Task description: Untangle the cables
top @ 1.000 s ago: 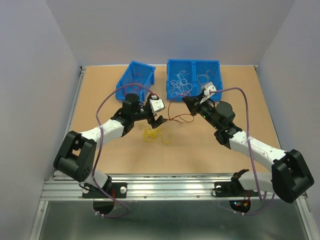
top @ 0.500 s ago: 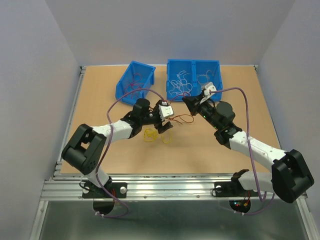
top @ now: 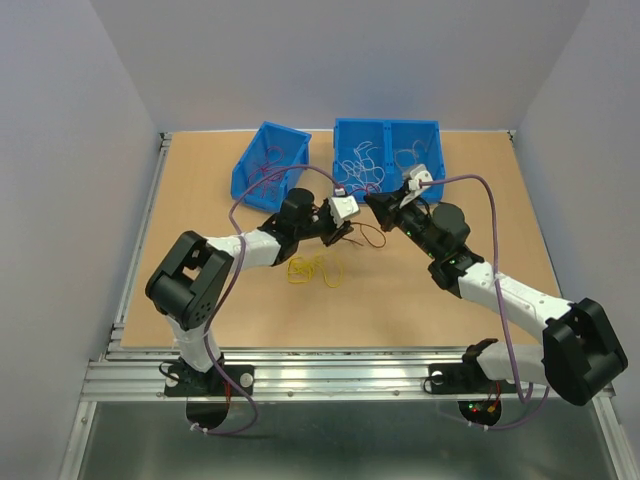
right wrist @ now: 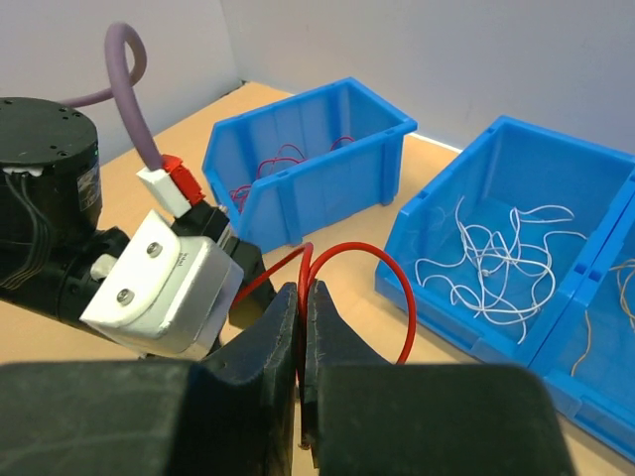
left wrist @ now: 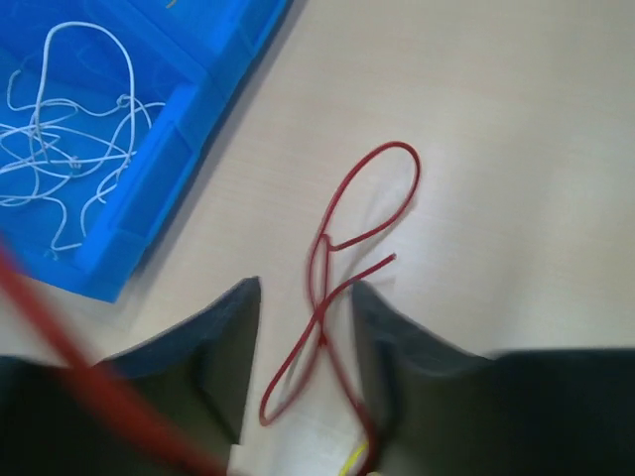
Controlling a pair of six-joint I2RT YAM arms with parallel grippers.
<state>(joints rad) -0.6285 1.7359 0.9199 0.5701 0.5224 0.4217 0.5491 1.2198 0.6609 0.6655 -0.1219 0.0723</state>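
A loose red cable (left wrist: 318, 313) lies looped on the table. My left gripper (left wrist: 306, 297) straddles it, jaws narrowed, a gap on each side of the wire. My right gripper (right wrist: 303, 297) is shut on the red cable (right wrist: 358, 246), which arcs up out of its fingertips. From above, the left gripper (top: 347, 232) sits close to the right gripper (top: 375, 205), with the red cable (top: 372, 238) trailing between and below them. A small clump of yellow cables (top: 315, 268) lies on the table just in front of the left gripper.
A tilted blue bin (top: 248, 178) at the back left holds red cables. A double blue bin (top: 387, 128) at the back right holds white cables (right wrist: 496, 263) in its left half and pale ones in its right. Grey walls enclose the table.
My left arm has swung right, from above the yellow clump to the red cable beside the right gripper, and its jaws have narrowed. The right arm has not moved.
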